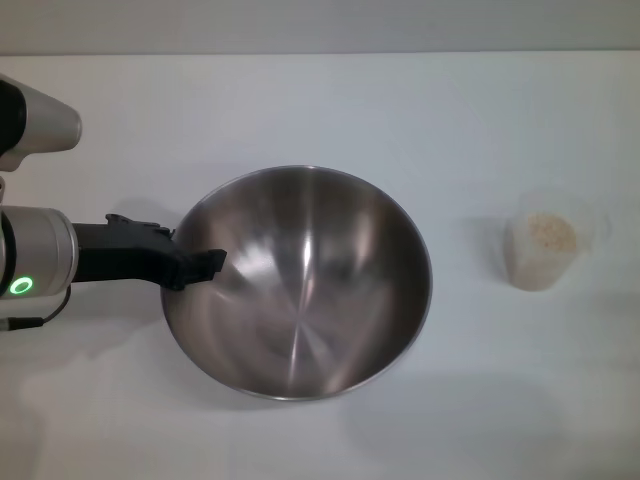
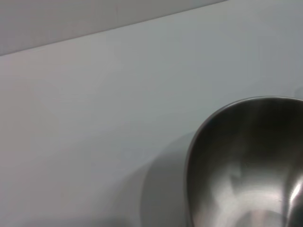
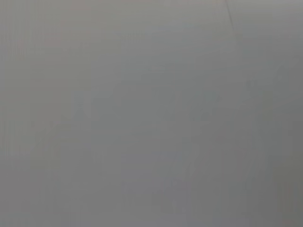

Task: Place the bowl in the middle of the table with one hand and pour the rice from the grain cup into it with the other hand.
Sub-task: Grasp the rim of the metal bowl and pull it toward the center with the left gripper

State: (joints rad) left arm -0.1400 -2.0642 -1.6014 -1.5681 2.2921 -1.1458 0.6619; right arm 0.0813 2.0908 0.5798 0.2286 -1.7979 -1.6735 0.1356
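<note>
The steel bowl [image 1: 320, 300] sits around the middle of the white table [image 1: 300, 100]; its rim and inside also fill a corner of the left wrist view [image 2: 246, 161]. My left gripper [image 1: 192, 266] reaches in from the left and is closing over the bowl's left rim, one black finger [image 1: 208, 262] lying inside the rim. Well to the bowl's right, the clear grain cup [image 1: 545, 262] stands upright and apart from it, with rice [image 1: 551, 234] showing at its top. My right gripper does not show; the right wrist view is only a plain grey surface.
A soft shadow lies under the bowl's near side. Bare tabletop stretches between the bowl and the cup and along the far edge [image 1: 320, 54].
</note>
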